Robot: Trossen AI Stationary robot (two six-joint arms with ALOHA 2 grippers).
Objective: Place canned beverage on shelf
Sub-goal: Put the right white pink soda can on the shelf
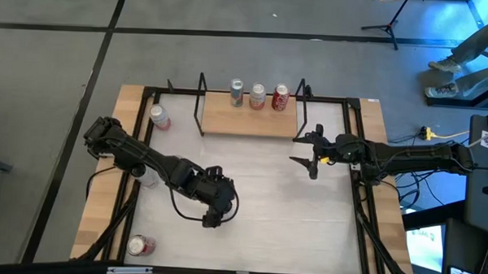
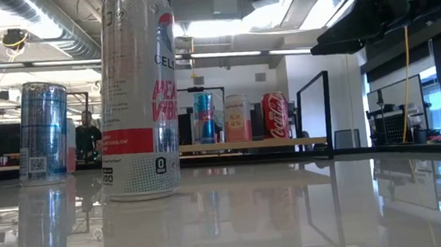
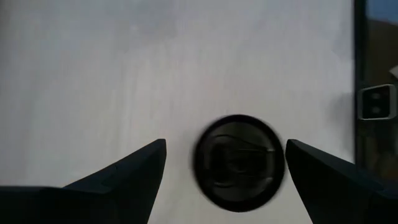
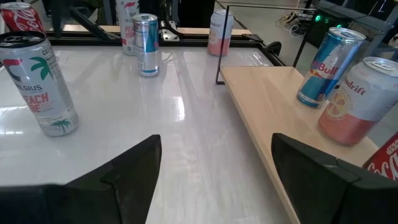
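The shelf (image 1: 249,121), a light-wood board with black rod uprights, stands at the table's far side. It carries a blue-silver can (image 1: 236,94), a pink can (image 1: 257,95) and a red can (image 1: 280,98), all upright. My left gripper (image 1: 213,217) is open and points down near the table's near edge. Below it stands a white Celsius can (image 2: 136,91); its black top (image 3: 238,163) shows between the fingers (image 3: 124,174), apart from both. My right gripper (image 1: 299,149) is open and empty, just right of the shelf's near right corner (image 4: 249,81).
A silver-blue can (image 2: 43,131) stands under the left arm. A pink-white can (image 1: 159,118) stands at the table's far left corner. A red can (image 1: 140,246) stands at the near left corner. A black frame (image 1: 353,157) runs along the table's sides.
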